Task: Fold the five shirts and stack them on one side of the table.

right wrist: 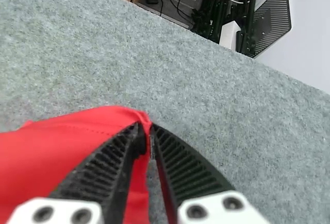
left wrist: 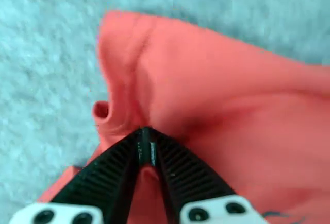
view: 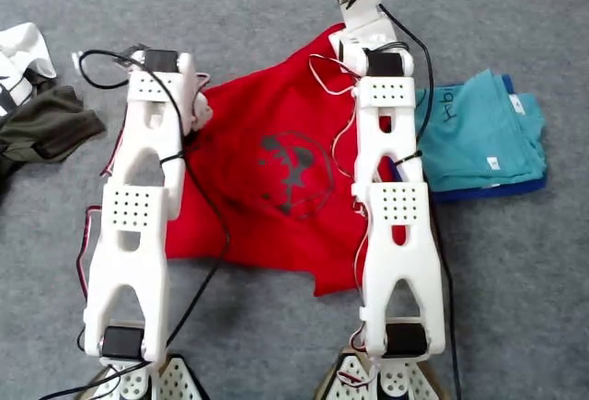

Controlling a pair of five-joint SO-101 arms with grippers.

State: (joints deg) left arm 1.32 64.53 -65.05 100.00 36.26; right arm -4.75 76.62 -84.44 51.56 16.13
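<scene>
red shirt matt cloth; table rough felt

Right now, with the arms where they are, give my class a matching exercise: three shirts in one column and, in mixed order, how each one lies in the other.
Things:
1. red shirt
2. teal shirt
3. dark green shirt

States:
A. folded, lying on a blue shirt on the robot's right
B. crumpled at the table's left edge
C. spread in the middle, pinched by the left gripper and the right gripper

Pairs: 1-C, 2-A, 3-B
</scene>
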